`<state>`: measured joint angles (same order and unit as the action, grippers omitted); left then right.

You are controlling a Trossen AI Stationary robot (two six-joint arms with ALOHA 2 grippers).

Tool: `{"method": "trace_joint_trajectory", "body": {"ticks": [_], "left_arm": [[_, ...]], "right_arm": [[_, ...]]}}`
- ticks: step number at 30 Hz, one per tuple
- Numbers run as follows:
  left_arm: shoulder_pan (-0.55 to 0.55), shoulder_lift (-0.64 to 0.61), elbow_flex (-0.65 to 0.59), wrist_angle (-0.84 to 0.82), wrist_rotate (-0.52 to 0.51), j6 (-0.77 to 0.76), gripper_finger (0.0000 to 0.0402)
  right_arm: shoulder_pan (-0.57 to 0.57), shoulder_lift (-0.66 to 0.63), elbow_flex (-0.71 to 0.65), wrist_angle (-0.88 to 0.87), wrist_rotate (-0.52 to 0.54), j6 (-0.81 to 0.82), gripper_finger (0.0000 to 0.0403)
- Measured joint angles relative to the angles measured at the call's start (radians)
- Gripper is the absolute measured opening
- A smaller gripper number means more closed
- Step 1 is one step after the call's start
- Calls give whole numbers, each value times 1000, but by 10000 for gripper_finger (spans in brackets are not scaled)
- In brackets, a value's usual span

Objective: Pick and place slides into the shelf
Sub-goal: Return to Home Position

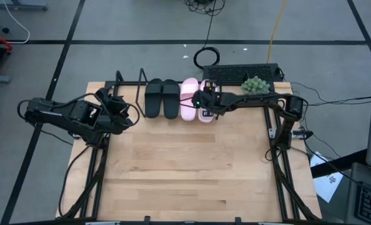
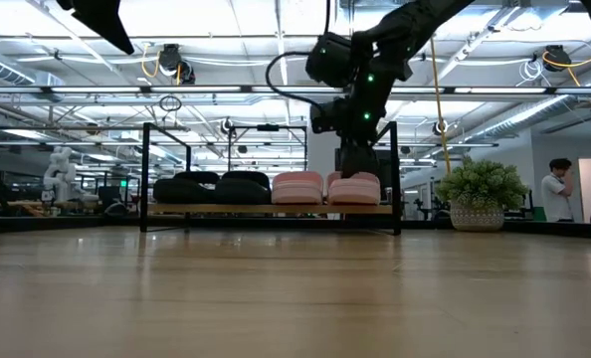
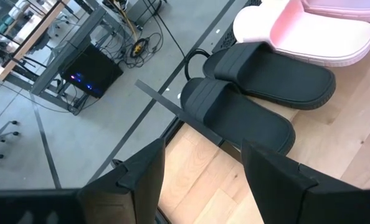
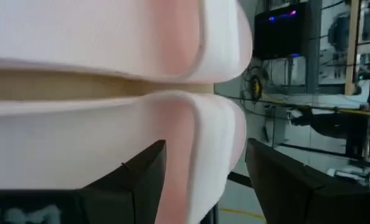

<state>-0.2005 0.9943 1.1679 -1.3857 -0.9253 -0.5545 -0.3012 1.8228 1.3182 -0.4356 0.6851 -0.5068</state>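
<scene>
Counting from my end: four slides, two black [image 1: 153,98] [image 1: 170,99] and two pink [image 2: 297,187] [image 2: 355,189], all four sitting on the one shelf [image 2: 176,209] at the far edge of the surface [image 1: 185,169]. They're lined up side by side, soles down: black, black, pink, pink going left to right in the high view, neighbours touching or close to it. Each one has its long axis running near-to-far across the surface, so all four are parallel and square to the shelf's length. On the black pair the straps look like they sit toward the far end, but I wouldn't swear to which way the toes face. The right tool [image 2: 355,164] is down right over the rightmost pink slide, fingers [image 4: 141,180] about half open with the edge of that slide showing between them, not pinched on it as far as I can see. The left tool [image 3: 203,180] hangs just off the left end of the shelf, aimed toward the black pair, also about half open with nothing in it.
</scene>
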Motion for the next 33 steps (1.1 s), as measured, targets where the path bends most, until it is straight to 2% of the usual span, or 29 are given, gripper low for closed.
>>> {"method": "trace_joint_trajectory", "body": {"ticks": [6, 8, 14, 16, 20, 22, 27, 30, 33], "left_arm": [[0, 0, 0, -2, 7, 0, 214], [0, 0, 0, -9, 25, -4, 214], [-26, -2, 0, -61, 204, -108, 214], [-54, -2, 0, -62, 236, -164, 214], [-135, -2, 0, -38, 281, -269, 214], [-183, -2, 0, -10, 309, -298, 214], [-314, -1, 0, 50, 297, -384, 214], [-386, 3, 0, 105, 267, -402, 208], [-451, 13, 0, 155, 213, -391, 172]], "right_arm": [[44, -51, 0, 2, 38, 19, 211], [80, -81, 0, -20, 83, 50, 211], [311, -229, 0, -59, 286, 155, 210], [396, -294, 0, -51, 287, 241, 210], [530, -407, 0, -64, 280, 560, 198], [583, -458, 0, -94, 253, 701, 182], [676, -515, 1, -187, 86, 935, 116], [721, -518, 1, -241, 49, 996, 65], [756, -519, 1, -271, 54, 1020, 14]]}}
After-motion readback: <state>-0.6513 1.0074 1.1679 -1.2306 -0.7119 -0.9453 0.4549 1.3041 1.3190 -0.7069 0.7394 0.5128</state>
